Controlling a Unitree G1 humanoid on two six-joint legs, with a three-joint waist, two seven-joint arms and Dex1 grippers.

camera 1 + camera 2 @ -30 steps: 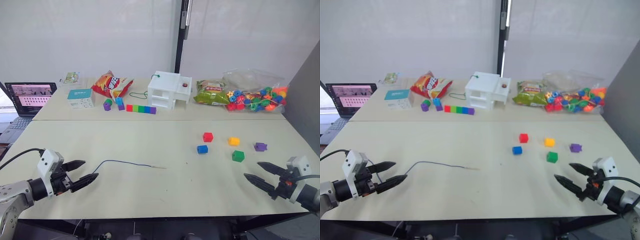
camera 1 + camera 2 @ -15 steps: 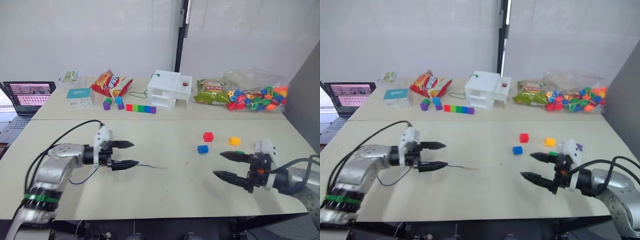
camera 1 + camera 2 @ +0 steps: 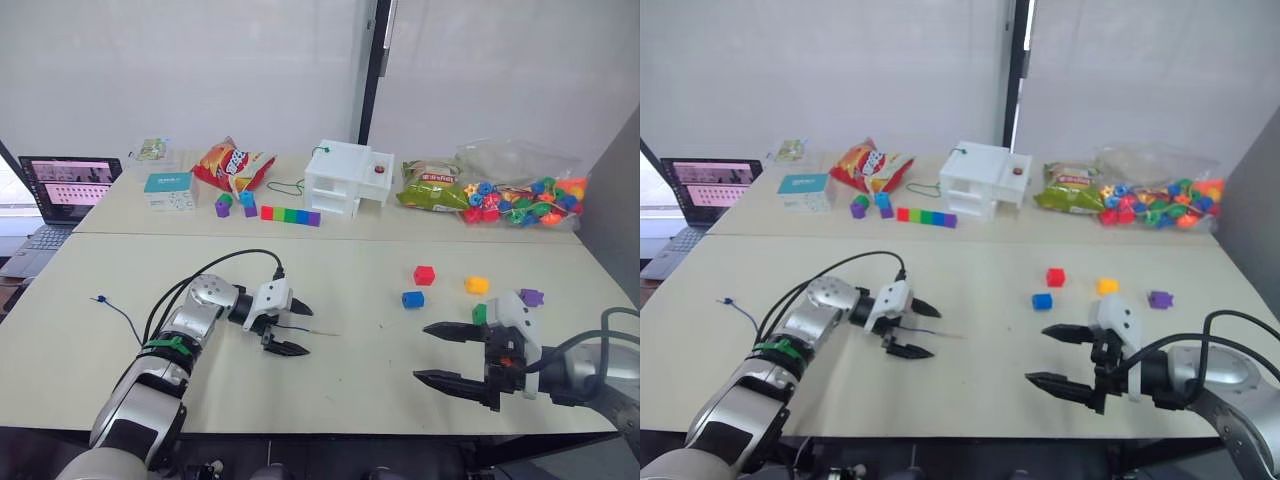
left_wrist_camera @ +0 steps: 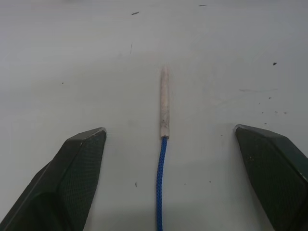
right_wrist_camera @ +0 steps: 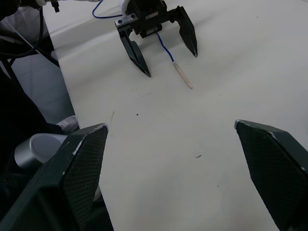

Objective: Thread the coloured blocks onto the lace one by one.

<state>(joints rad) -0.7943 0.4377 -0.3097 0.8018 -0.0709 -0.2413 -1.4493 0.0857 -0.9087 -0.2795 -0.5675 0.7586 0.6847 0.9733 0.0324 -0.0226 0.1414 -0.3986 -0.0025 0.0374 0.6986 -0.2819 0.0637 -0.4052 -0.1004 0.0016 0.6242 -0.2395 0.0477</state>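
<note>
The lace (image 4: 161, 183) lies on the near table, its pale stiff tip (image 4: 164, 103) pointing toward the table's middle and its far end (image 3: 100, 299) trailing off to the left. My left gripper (image 3: 305, 331) is open and straddles the lace just behind the tip, touching nothing. The red (image 3: 424, 275), blue (image 3: 412, 299), yellow (image 3: 476, 285) and purple (image 3: 531, 297) blocks sit loose at the right. The green block (image 3: 479, 313) is partly hidden behind my right gripper (image 3: 423, 352), which hovers open and empty in front of the blocks.
Along the far table stand a laptop (image 3: 65, 185), a teal box (image 3: 168, 190), a chip bag (image 3: 232, 165), a joined rainbow bar (image 3: 288, 215), a white box (image 3: 345, 178), a green snack packet (image 3: 430, 185) and a clear bag of beads (image 3: 520, 195).
My left gripper has moved right along the lace to just behind its tip. My right gripper has moved well to the left and risen a little. The camera has shifted a little.
</note>
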